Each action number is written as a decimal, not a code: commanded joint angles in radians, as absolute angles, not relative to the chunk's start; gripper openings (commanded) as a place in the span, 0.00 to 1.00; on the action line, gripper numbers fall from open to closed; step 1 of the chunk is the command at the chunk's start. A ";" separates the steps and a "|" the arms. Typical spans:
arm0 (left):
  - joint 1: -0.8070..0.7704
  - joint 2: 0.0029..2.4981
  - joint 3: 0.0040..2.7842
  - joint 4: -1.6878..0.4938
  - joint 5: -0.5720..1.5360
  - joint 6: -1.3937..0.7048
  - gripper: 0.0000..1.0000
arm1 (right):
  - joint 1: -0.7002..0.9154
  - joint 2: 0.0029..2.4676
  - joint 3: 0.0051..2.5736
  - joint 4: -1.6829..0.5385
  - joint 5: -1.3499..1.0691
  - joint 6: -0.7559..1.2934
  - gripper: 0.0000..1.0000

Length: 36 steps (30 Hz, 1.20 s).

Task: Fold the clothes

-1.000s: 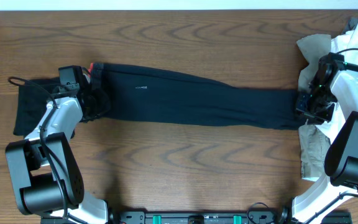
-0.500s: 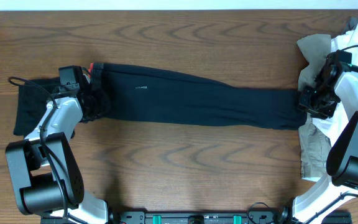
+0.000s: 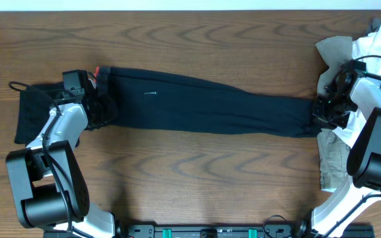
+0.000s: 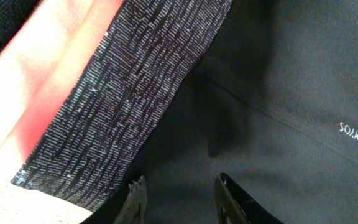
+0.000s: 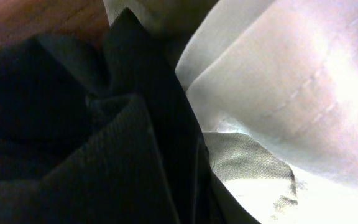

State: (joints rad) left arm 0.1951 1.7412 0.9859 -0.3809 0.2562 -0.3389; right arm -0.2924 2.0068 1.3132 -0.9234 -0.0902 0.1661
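Dark navy trousers (image 3: 204,109) lie stretched flat across the table, waist at the left and leg ends at the right. My left gripper (image 3: 100,109) is at the waist; in the left wrist view its fingers (image 4: 178,198) sit apart with dark cloth (image 4: 272,93) between them, next to the ribbed waistband (image 4: 135,93). My right gripper (image 3: 325,110) is at the leg ends. In the right wrist view bunched dark cloth (image 5: 104,149) fills the jaw area and hides the fingers.
A heap of pale, white and khaki clothes (image 3: 369,46) lies at the right edge, under and around my right arm, and shows in the right wrist view (image 5: 291,81). A dark folded garment (image 3: 28,112) lies at the far left. Bare wood shows in front of the trousers.
My right gripper moved down and began closing at the leg ends. The trousers and my left arm have not moved.
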 commanded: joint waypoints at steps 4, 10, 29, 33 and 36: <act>0.195 1.740 0.999 -0.385 0.250 -0.325 0.38 | -0.287 2.018 1.312 -0.916 -0.173 0.109 0.22; 0.195 1.740 0.999 -0.388 0.250 -0.325 0.39 | -0.287 2.013 1.318 -0.908 -0.295 0.038 0.16; 0.195 1.740 0.999 -0.389 0.250 -0.325 0.39 | -0.293 1.962 1.343 -0.894 -0.305 0.010 0.01; 0.195 1.739 0.999 -0.393 0.255 -0.325 0.38 | -0.320 1.897 1.401 -0.926 -0.281 0.029 0.01; 0.195 1.736 0.999 -0.403 0.336 -0.297 0.33 | -0.342 1.853 1.448 -0.963 -0.256 0.029 0.01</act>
State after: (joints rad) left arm 0.1951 1.7412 0.9859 -0.3931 0.2729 -0.3347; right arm -0.3126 1.9343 1.3808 -0.9485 -0.2806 0.0299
